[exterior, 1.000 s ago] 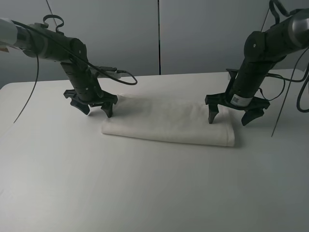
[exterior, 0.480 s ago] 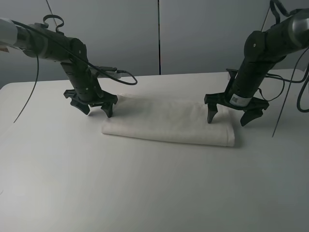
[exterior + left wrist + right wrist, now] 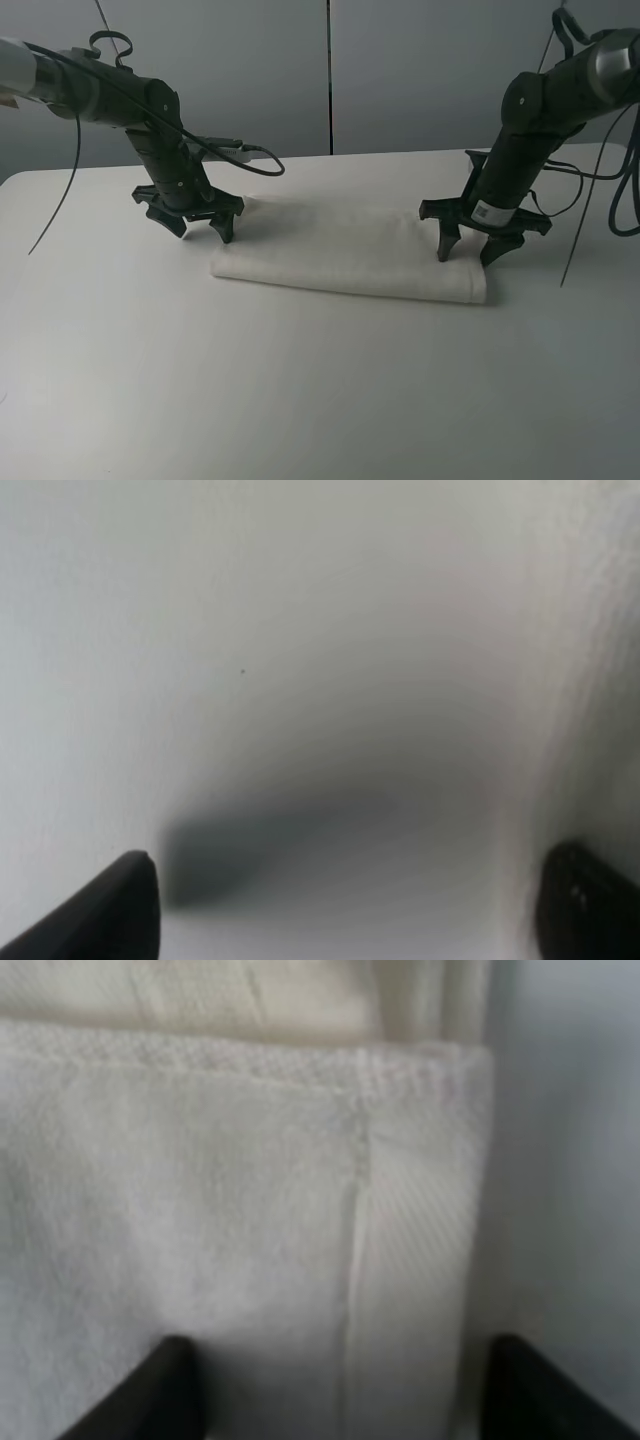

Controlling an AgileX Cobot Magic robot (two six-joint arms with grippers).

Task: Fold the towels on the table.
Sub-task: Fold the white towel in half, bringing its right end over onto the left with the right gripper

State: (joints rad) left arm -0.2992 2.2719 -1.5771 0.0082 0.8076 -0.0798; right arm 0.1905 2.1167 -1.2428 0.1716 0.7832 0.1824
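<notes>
The white towel (image 3: pixel 350 255) lies folded into a long strip in the middle of the table (image 3: pixel 300 400). My left gripper (image 3: pixel 197 228) is open, low over the table at the towel's far left corner; the left wrist view shows its two fingertips (image 3: pixel 115 905) spread over bare table (image 3: pixel 300 630), with the towel's edge (image 3: pixel 610 630) blurred at one side. My right gripper (image 3: pixel 468 252) is open and straddles the towel's right end. The right wrist view shows the towel's hemmed corner and woven border band (image 3: pixel 415 1230) between its fingertips (image 3: pixel 150 1390).
A grey panelled wall (image 3: pixel 330 70) stands behind the table. Black cables (image 3: pixel 250 155) hang from both arms, one looping through the air to the left gripper's wrist. The table's front half (image 3: pixel 300 420) is bare white surface.
My right gripper has shifted a little left over the towel's right end, and its fingers appear closer together. The left gripper has barely moved. The towel lies as before.
</notes>
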